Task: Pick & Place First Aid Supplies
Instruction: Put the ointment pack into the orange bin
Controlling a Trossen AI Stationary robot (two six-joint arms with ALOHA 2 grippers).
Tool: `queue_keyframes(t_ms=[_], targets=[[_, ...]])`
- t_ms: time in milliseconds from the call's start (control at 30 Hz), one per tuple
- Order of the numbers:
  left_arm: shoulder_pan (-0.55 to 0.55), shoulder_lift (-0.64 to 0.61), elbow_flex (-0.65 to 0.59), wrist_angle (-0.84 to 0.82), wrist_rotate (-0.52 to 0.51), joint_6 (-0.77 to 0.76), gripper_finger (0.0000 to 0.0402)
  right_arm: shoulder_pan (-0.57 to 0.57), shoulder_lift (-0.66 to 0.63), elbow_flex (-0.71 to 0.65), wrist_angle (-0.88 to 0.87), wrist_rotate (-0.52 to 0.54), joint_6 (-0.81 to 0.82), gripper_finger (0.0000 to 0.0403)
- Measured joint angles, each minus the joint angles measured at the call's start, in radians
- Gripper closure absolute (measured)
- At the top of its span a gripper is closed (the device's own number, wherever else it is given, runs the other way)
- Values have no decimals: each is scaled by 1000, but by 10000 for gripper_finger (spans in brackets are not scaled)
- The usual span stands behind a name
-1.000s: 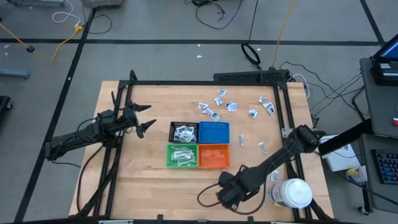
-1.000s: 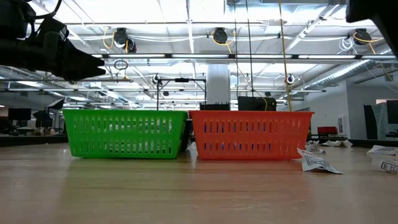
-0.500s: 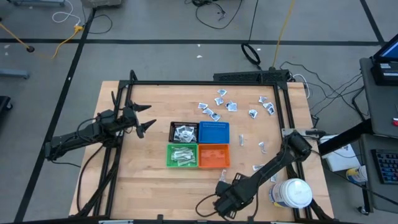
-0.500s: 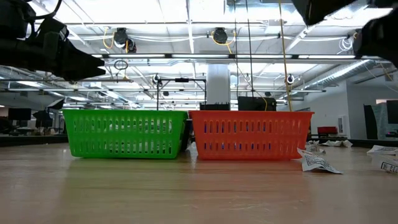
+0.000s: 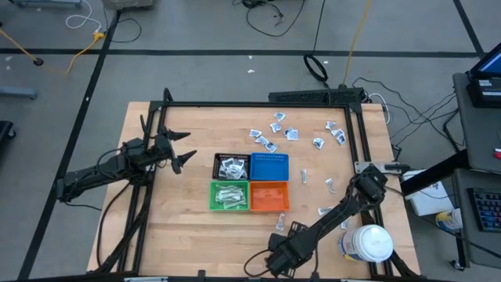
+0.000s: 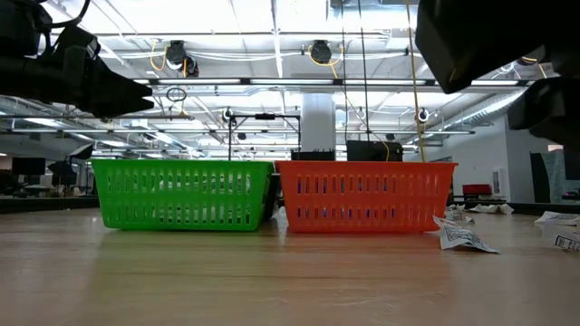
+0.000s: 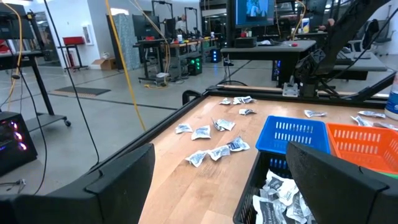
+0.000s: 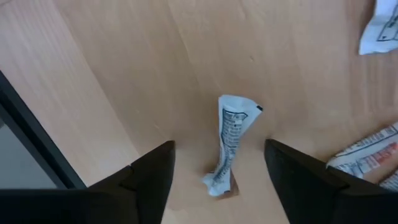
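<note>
A narrow white strip packet [image 8: 229,146] lies flat on the wood in front of the orange bin [image 5: 268,196]; it also shows in the high view [image 5: 279,220]. My right gripper [image 8: 219,144] hangs over another one, nearer the table's near edge, open and pointing down, one finger on each side and clear of the table [image 5: 282,249]. More first aid supplies lie loose at the far right [image 5: 274,133], and others fill the black bin [image 5: 232,167] and the green bin [image 5: 229,196]. My left gripper [image 5: 178,154] waits open and level at the table's left.
The blue bin [image 5: 268,167] stands behind the orange one. A large white jar [image 5: 368,243] is at the near right corner. Loose packets lie right of the bins [image 5: 329,185] [image 5: 323,211]. Black frame rails [image 5: 360,157] border the table.
My right gripper has come down and moved toward the table's near edge and a little left, uncovering the strip packet in front of the orange bin. In the low view its dark bulk has sunk into the upper right. Nothing on the table has moved.
</note>
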Motion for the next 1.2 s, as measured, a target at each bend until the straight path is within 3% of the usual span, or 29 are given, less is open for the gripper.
queue_keyframes(t_ms=[167,467,767,1200], targets=[[0,0,0,0,0,0,36,-4,-1,0,1,-1,-14,224],[0,0,0,0,0,0,36,-6,-2,-4,9,-2,-15,391],[0,0,0,0,0,0,37,-19,-22,-13,10,-28,-23,400],[0,0,0,0,0,0,36,-78,-222,-13,-100,-54,-179,402]])
